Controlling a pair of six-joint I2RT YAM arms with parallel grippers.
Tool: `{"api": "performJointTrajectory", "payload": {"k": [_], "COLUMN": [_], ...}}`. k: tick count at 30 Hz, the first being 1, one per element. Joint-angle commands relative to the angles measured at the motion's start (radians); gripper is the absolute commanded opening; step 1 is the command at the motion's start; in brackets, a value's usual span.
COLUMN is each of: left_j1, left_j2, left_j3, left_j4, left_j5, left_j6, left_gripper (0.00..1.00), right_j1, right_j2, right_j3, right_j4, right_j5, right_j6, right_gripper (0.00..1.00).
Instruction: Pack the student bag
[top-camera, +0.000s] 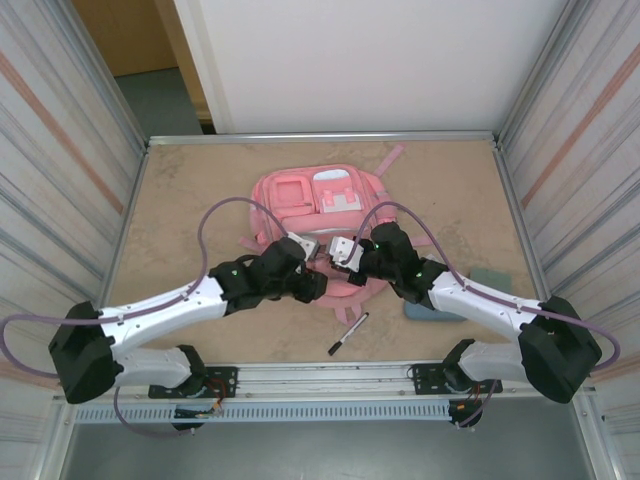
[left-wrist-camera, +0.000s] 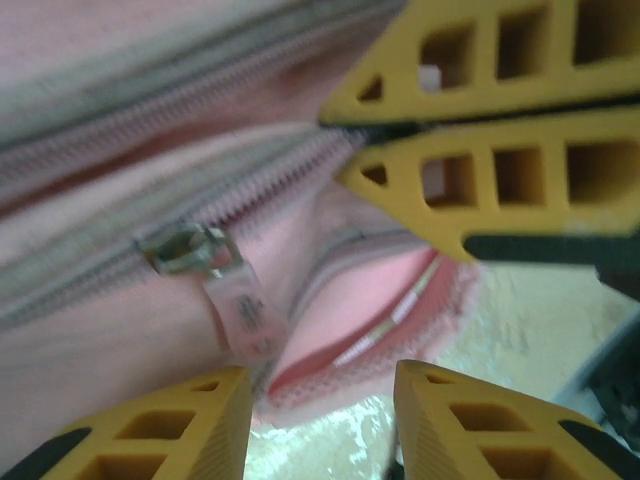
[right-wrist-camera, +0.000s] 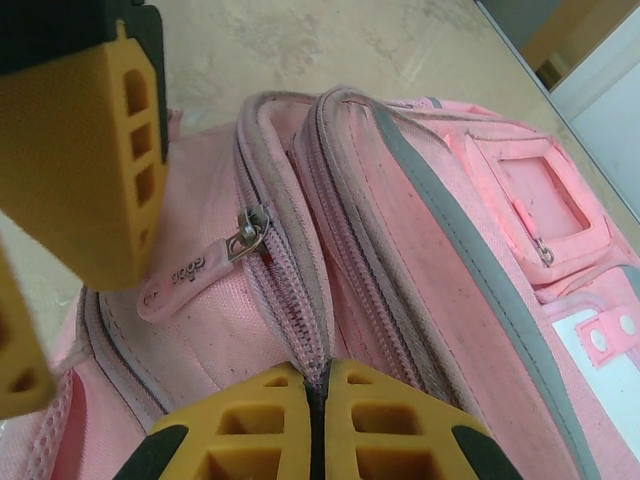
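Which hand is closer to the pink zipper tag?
Left. The left hand is open, the zipper tag right by its fingertips; the right hand pinches the zip seam farther along.

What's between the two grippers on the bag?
The zipper pull lies on the student bag between left gripper and right gripper, seen in right wrist view.

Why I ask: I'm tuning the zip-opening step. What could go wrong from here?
The left gripper stands open with the zip pull lying beside one jaw, not between them; closing may miss the tab or pinch fabric. The right gripper is shut on only the zip edge of the student bag; a tug might slip it free or drag the bag.
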Motion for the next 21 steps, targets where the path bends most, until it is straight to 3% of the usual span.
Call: {"api": "performJointTrajectory", "payload": {"k": [1, 6, 10, 14, 17, 21], "left_j1": [-0.001, -0.001, 0.0, 0.003, 0.012, 0.016], "left_j2": [0.032, 0.053, 0.053, 0.056, 0.055, 0.051], "left_j3": [0.054, 0.08, 0.088, 0.076, 0.086, 0.079], "left_j4": [-0.079, -0.094, -0.065, -0.027, -0.03, -0.015], "left_j5": [-0.222, -0.284, -0.266, -0.214, -0.166, -0.136], "left_j6": [-0.07, -0.086, -0.064, -0.035, -0.029, -0.029], "left_gripper": [0.42, 0.38, 0.18, 0.15, 0.17, 0.41], "right_j1": [-0.001, 0.002, 0.004, 0.003, 0.003, 0.001], "right_j2": [-0.022, -0.037, -0.043, -0.041, -0.036, -0.031], "right_j3": [-0.002, -0.007, -0.016, -0.018, -0.02, -0.018], "right_j4": [0.104, 0.104, 0.111, 0.117, 0.123, 0.123], "right_j5": [-0.044, -0.055, -0.052, -0.06, -0.063, -0.074], "right_j6": [0.047, 0.052, 0.059, 0.066, 0.071, 0.079], "right_gripper": [0.0, 0.0, 0.0, 0.0, 0.0, 0.0]}}
